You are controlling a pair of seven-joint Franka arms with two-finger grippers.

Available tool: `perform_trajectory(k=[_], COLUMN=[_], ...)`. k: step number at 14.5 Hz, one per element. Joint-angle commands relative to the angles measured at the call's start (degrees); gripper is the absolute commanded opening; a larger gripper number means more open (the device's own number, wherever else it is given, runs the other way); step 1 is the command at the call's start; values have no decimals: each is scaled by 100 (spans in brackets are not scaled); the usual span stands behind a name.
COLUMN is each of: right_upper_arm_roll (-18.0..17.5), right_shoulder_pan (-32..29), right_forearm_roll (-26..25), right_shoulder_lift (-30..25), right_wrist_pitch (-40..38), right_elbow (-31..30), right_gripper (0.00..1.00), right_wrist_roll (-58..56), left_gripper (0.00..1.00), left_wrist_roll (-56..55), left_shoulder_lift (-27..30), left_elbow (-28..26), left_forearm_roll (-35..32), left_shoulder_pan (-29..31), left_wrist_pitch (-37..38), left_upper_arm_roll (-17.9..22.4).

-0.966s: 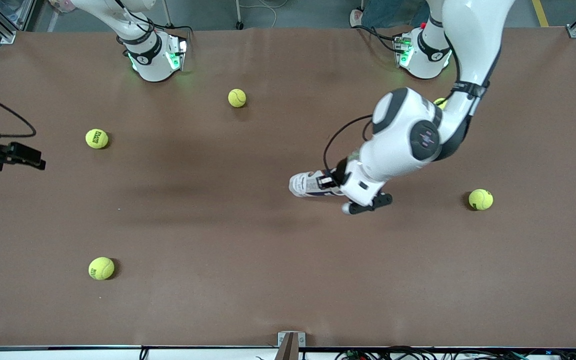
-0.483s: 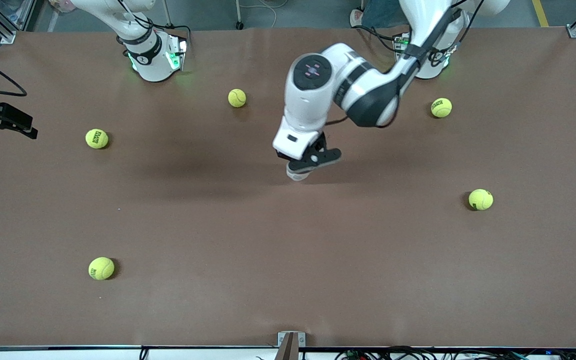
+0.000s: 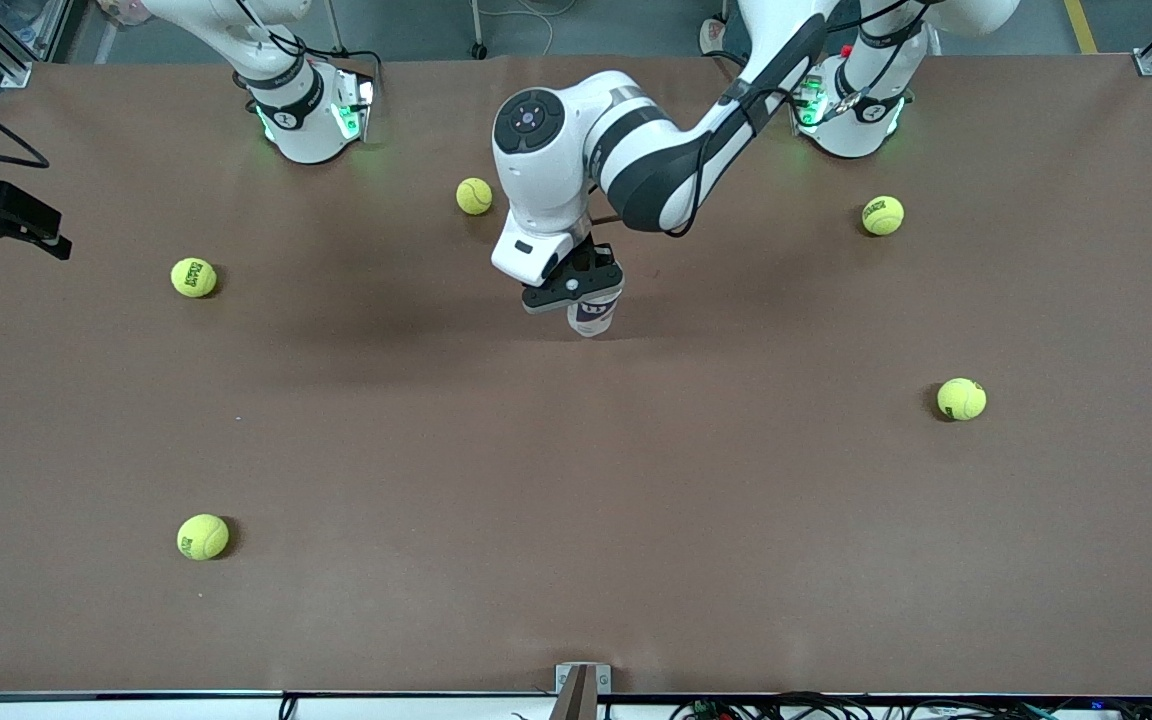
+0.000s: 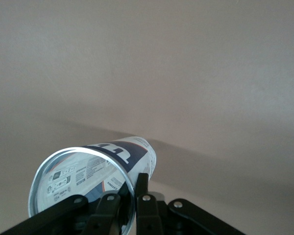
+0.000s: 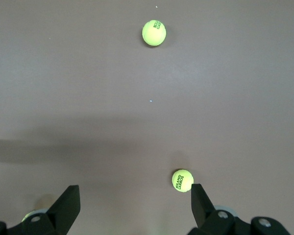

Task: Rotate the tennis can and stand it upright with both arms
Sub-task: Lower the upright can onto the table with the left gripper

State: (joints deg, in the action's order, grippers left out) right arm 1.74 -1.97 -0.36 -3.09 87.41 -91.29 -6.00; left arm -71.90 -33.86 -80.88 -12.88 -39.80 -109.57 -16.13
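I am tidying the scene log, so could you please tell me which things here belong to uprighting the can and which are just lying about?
Part of the job:
- tennis can, held near upright over mid-table
- left gripper, shut on the can's rim
- right gripper, open, waiting at the right arm's end of the table

Just lying about:
- five tennis balls scattered on the table

Brown worktop [image 3: 576, 520], yellow-green balls [image 3: 202, 537], white arms [image 3: 576, 150] with black pincers, can [image 4: 95, 169] label white and navy with a silver rim.
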Motion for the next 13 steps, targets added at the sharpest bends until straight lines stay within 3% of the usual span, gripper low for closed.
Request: perform_trajectory(k=[1, 2, 5, 7, 11, 13], right_upper_arm_roll=[-51, -51, -51, -42, -42, -42], right_shoulder_pan=[-49, -40, -40, -40, -31, -31], right_forearm_roll=[-52, -43, -43, -26, 0, 18], right_shoulder_lift=[-183, -192, -209, -262, -350, -350], right_wrist_pitch=[-13, -40, -40, -49, -5, 13], right_elbow=[-196, -204, -231, -274, -372, -372], right_gripper=[100, 100, 100, 100, 100, 100], right_wrist_roll=[-42, -42, -42, -42, -42, -42], left_gripper=[0, 3, 29, 37, 77, 87], left_wrist_roll=[-132, -132, -254, -290, -290, -290], left_shoulder_lift=[-165, -165, -218, -209, -25, 202], left_elbow=[230, 230, 230, 239, 239, 239], left_forearm_roll=[-127, -127, -109, -109, -92, -83], left_shoulder_pan=[-142, -142, -142, -142, -107, -64], left_wrist_pitch=[155, 155, 155, 155, 155, 216], left_upper_arm_roll=[49, 49, 49, 49, 49, 49])
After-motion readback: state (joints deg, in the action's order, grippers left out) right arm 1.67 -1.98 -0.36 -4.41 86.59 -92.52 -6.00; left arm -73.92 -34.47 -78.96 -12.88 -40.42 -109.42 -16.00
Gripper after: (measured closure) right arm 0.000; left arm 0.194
